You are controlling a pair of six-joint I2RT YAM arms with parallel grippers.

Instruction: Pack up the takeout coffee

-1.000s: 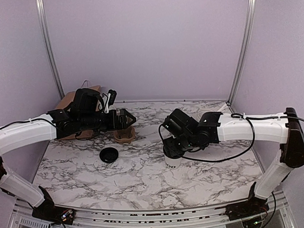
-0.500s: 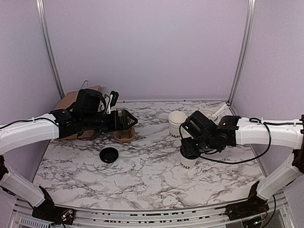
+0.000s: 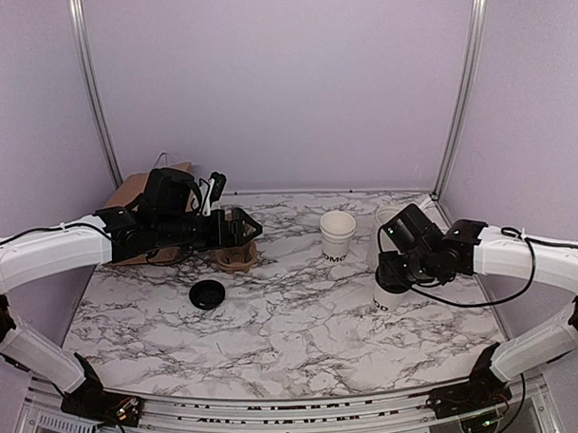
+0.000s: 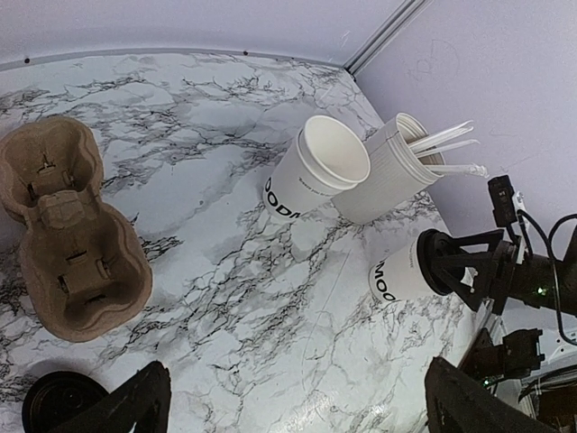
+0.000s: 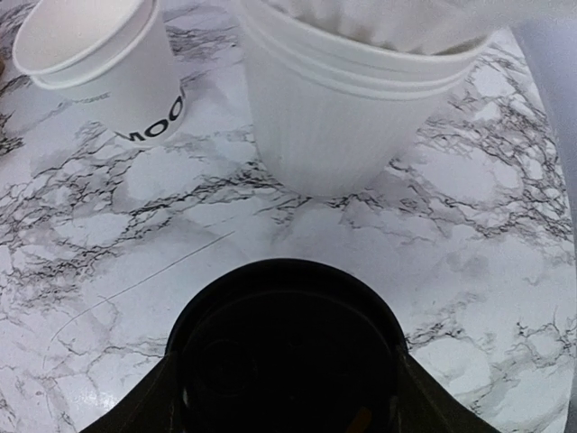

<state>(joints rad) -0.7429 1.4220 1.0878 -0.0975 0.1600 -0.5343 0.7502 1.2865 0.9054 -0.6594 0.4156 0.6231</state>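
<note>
Right pincer (image 3: 390, 278) pinches the lettered white paper cup (image 3: 382, 303) beside the utensil tub (image 4: 383, 185); left pincer (image 3: 244, 227) spread wide above the counter (image 3: 274, 342).

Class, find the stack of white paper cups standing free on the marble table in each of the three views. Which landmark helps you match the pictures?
Top external: the stack of white cups stands right of centre, towards the back wall.
Left wrist: the stack is in the upper middle, leaning in the picture.
Right wrist: the stack is in the top left corner.
Shared landmark: the ribbed white tub, next to the stack in every view.
</note>
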